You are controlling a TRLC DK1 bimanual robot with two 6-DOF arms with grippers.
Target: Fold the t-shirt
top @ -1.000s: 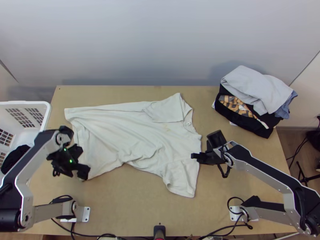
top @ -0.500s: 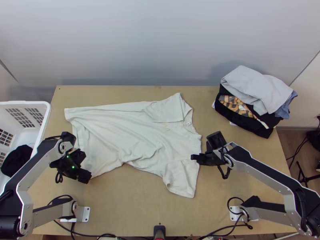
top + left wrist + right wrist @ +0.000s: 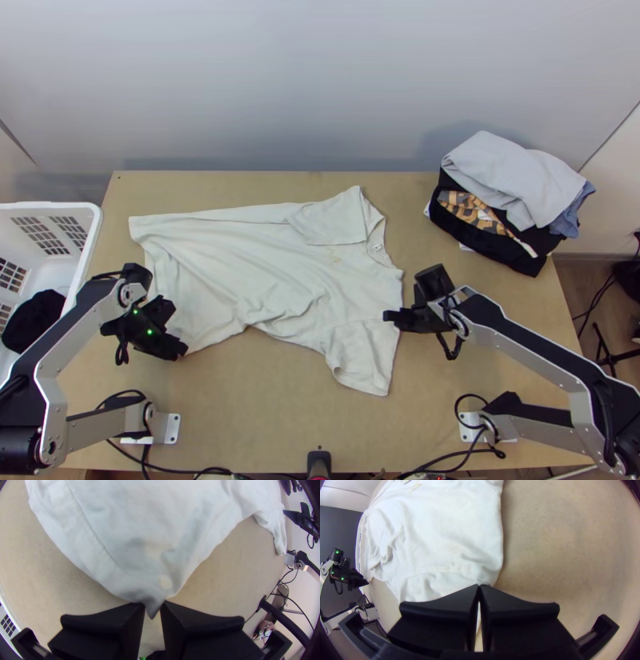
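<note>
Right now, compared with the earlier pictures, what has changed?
The left gripper has shifted a little down toward the table and to the right. It now pinches a corner of the shirt at the hem; when it took hold, I cannot tell. The right gripper stayed at the shoulder, and the spread shirt and the clothes pile look the same.

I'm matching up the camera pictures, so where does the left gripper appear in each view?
Top view: left gripper at lower left, at a hem corner of the t-shirt.
Left wrist view: up close in the foreground, its fingers pinching that corner.
Right wrist view: far off, at the t-shirt's distant end.
Shared landmark: the white t-shirt.
</note>
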